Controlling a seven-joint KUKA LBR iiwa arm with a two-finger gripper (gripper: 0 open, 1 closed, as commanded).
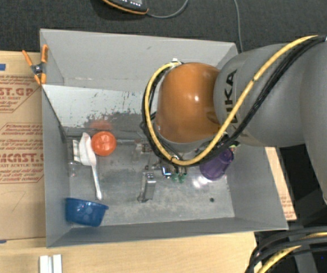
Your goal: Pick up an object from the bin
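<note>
Over the bin (152,56) middle we saw one end effector (147,191), grip we couldn't tell, left of it one white spoon (89,155), one orange ball (103,143), one blue bowl (85,211), at its right one purple cup (215,165)

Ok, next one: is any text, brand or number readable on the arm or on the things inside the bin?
"KUKA": black letters running sideways on the grey arm.
No lettering can be read on the orange ball, the white spoon, the blue cup or the purple thing half under the arm.
</note>
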